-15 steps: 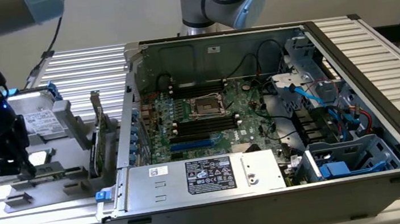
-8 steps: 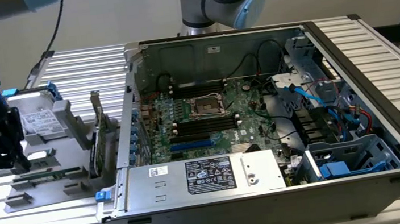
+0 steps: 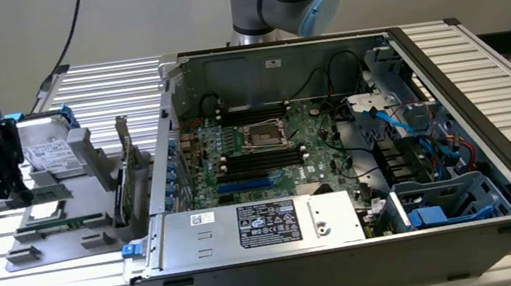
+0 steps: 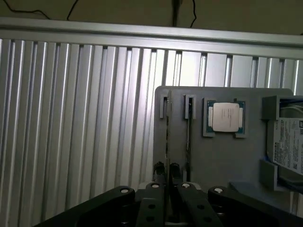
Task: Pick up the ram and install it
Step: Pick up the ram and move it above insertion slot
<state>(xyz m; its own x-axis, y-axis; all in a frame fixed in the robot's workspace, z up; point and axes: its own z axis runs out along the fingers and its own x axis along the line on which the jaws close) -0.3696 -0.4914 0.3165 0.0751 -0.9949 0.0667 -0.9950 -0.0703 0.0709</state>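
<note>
Ram [image 4: 166, 137] shows edge-on as a long, very thin dark strip. It is held in the air above a flat, matt grey holder [image 4: 222, 161], with its far end free above a small grey clip. A second stick [image 4: 189, 137] of the same slim shape stands parallel in a slot just beside it. The end effector [image 4: 167, 169], black and angular with round silver pivot bolts, is set narrow at the ram's near end and in line with it; it pinches the strip. Also on the holder are a square processor [image 4: 226, 117], with a dull silver lid on a green rim, and a labelled drive [image 4: 289, 144]. The holder rests on a ribbed aluminium worktop [image 4: 85, 123], near an open black computer case [image 3: 348, 263] with its motherboard [image 3: 266, 149] exposed.
</note>
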